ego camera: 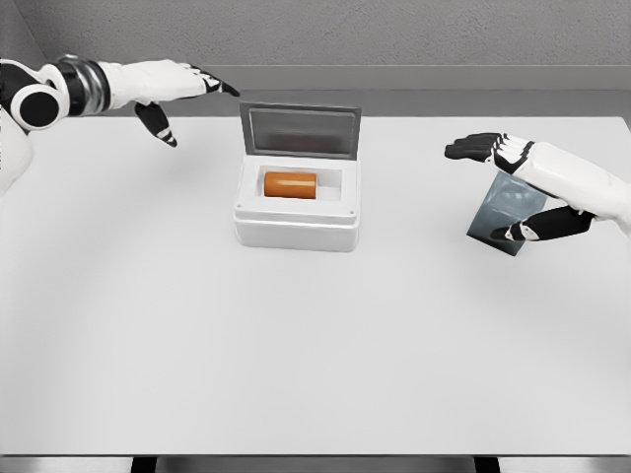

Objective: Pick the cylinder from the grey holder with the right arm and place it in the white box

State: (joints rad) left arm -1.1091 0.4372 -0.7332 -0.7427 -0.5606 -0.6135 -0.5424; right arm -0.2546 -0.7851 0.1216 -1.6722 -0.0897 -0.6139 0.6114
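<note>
**Cylinder lies in the white box, both hands empty**

You can see the orange cylinder (290, 184) lying on its side inside the white box (296, 229), whose grey-lined lid (302, 131) stands open at the back. Your right hand (518, 187) hovers at the table's right side with fingers extended and thumb apart, holding nothing; the grey holder (501, 212) sits just behind it, partly hidden. Your left hand (173, 91) is raised at the upper left, fingers stretched out, the tips right beside the box's open lid. Everything rests on the white table (296, 355).
</note>
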